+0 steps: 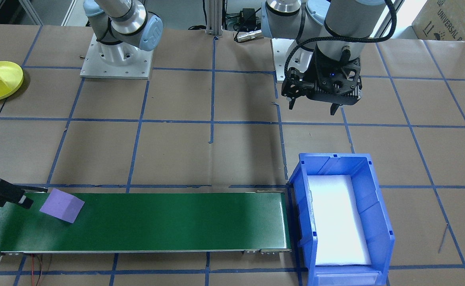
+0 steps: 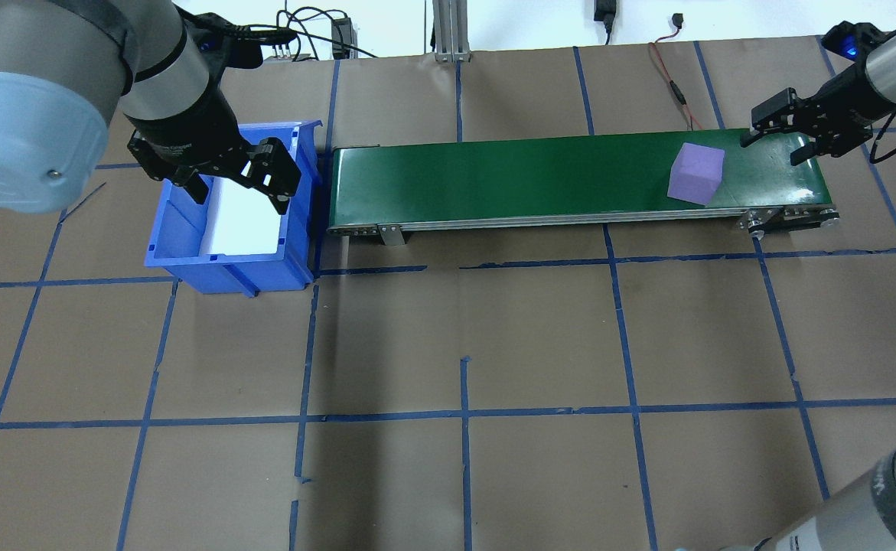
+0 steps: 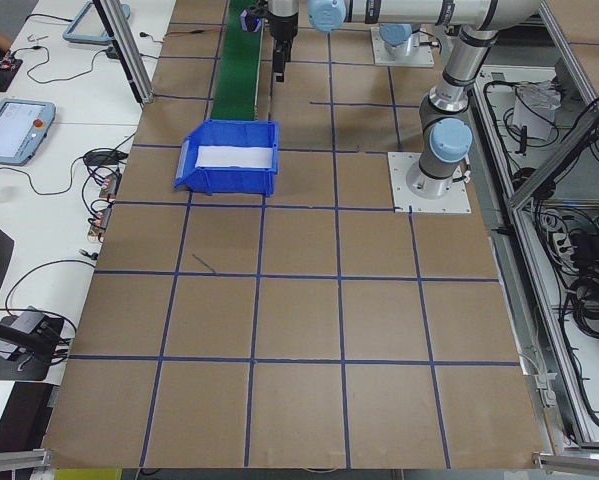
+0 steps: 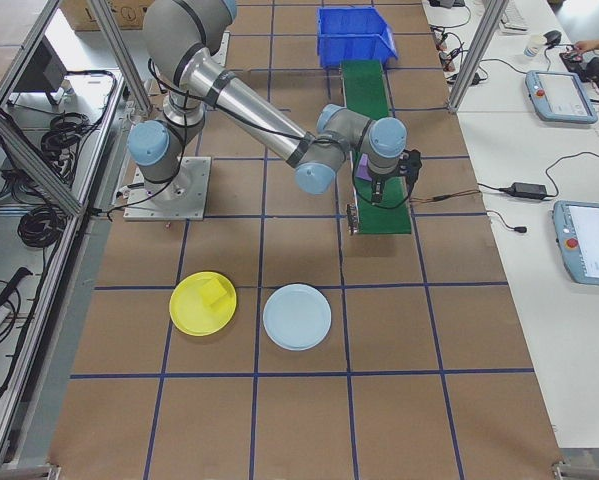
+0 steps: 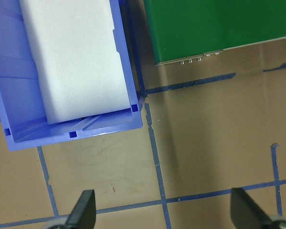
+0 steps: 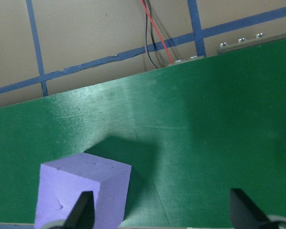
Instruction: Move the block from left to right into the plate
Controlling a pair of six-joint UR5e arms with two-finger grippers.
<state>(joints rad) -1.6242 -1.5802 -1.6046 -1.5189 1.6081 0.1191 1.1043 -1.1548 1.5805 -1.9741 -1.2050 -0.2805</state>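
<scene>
Purple block [image 2: 695, 174] — beside right end effector [image 2: 775, 143]

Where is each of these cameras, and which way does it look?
Front: across the table, facing the bases; left gripper.
Overhead: behind the robot; purple block on green belt.
Left end: blue bin.
Right end: yellow plate.
Left wrist: down on the bin.
Right wrist: down on the block.
Most share the belt.

Printed in dark capitals on the brown cardboard box [image 1: 452, 20] at the top right corner of the front-facing view: "UNIVERSAL", cut off by the frame edge, with small handling symbols just beside it, too small to make out. Nothing else legible anywhere
</scene>
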